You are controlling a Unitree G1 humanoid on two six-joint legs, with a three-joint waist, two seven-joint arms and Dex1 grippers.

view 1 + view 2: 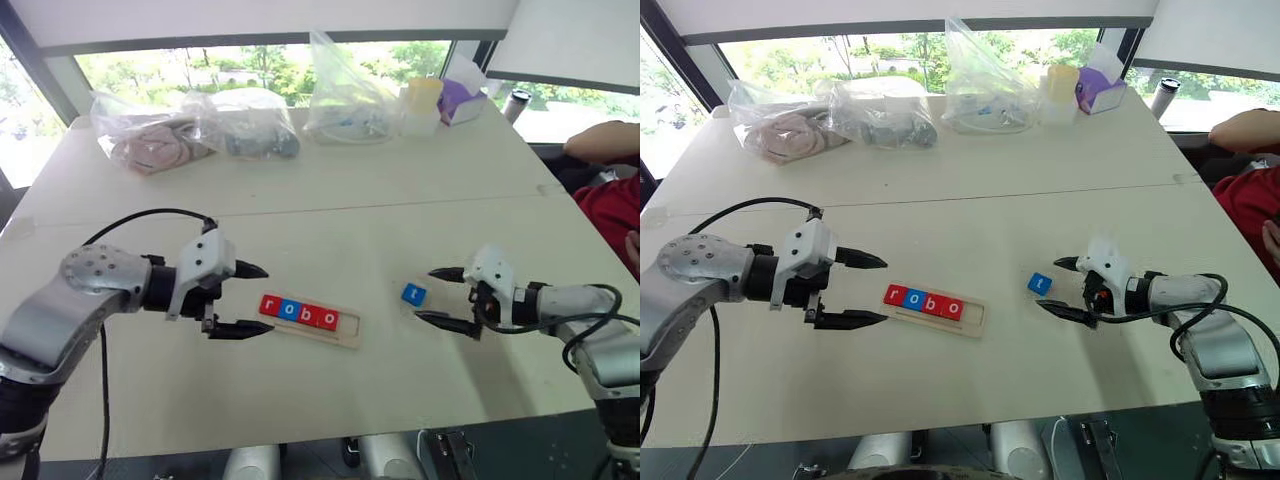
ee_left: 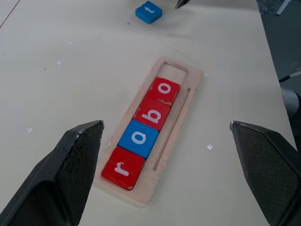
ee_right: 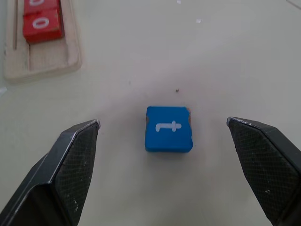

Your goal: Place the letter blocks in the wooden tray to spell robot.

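Tray point(image 1: 345, 330) of light wood lying near the front edge of the tabletop point(image 1: 330, 200), left of centre, with four blocks point(image 1: 298, 313) seated in its slot, reading r, o, b, o; the slot's right end is bare. Blue t block point(image 1: 414, 294) lies on the tabletop to the tray's right, apart from it. Right gripper point(image 1: 443, 297), fingers spread wide, faces the t block without touching it. Left gripper point(image 1: 248, 299), fingers likewise spread and holding nothing, sits at the tray's left end. Four letters placed; one remains.
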